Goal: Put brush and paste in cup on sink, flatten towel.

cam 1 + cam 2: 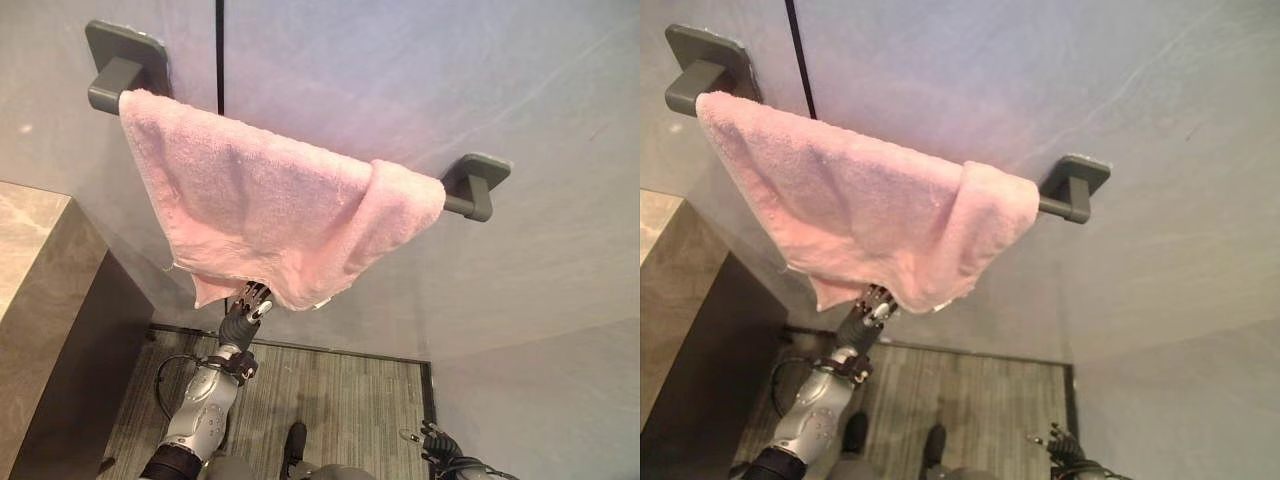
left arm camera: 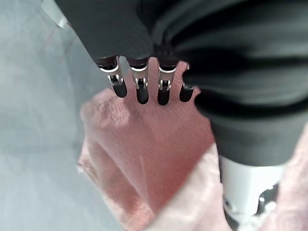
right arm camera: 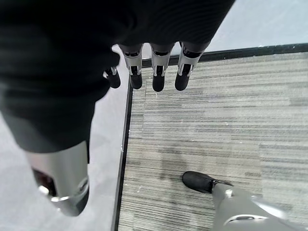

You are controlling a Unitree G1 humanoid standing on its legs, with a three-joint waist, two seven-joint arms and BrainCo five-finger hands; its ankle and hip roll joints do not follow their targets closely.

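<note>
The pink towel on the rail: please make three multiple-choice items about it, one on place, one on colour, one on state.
1. Where is the left hand?
A. at the towel's lower edge
B. on the rail's right bracket
C. on the counter

2. What colour is the towel?
A. white
B. pink
C. blue

3. How does the towel hang?
A. spread flat
B. folded at one side and slanted
C. fallen on the floor

Key: 1 A, the left hand reaches up to the lower edge of the towel. 2 B, it is pink in both eye views. 3 B, it is folded at its right side, lower edge slanting.
</note>
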